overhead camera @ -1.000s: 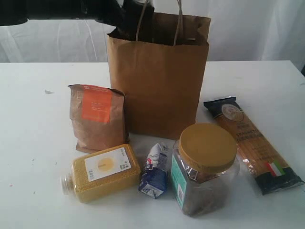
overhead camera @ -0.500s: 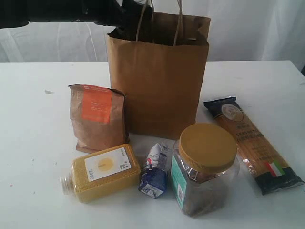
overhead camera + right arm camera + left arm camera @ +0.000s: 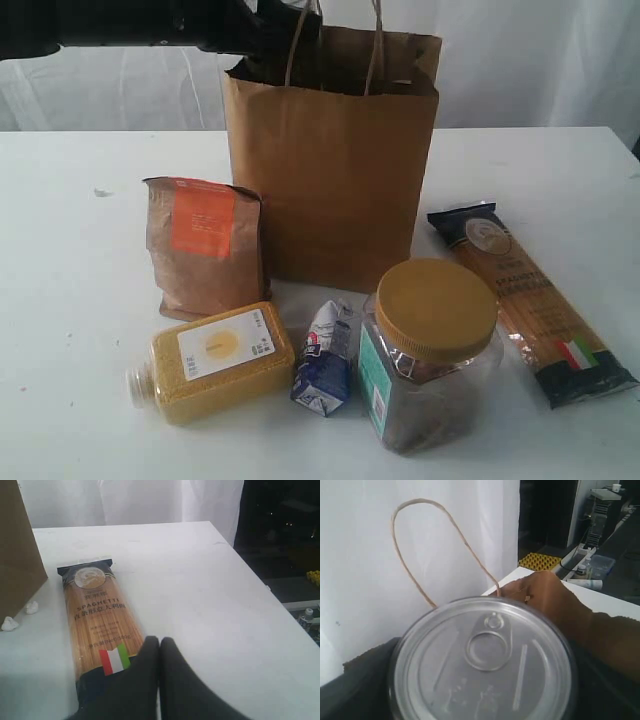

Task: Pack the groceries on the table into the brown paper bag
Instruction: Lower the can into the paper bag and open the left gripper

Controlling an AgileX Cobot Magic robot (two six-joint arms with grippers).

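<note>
Left wrist view | silver-lidded pull-tab tin (image 3: 482,665) gripped; right gripper (image 3: 159,641) closed

My left arm (image 3: 110,28) a long matte black boom with a faint sheen, my right gripper (image 3: 159,644) two smooth black fingers (image 3: 142,680), rounded tapering tips

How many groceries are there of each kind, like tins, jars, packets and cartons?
Tins: 1, the pull-tab tin
Bottles and jars: 2, the yellow grain bottle and the yellow-lidded jar
Packets and pouches: 2, the brown pouch and the spaghetti packet
Cartons: 1, the small blue-white carton
Total: 6
</note>
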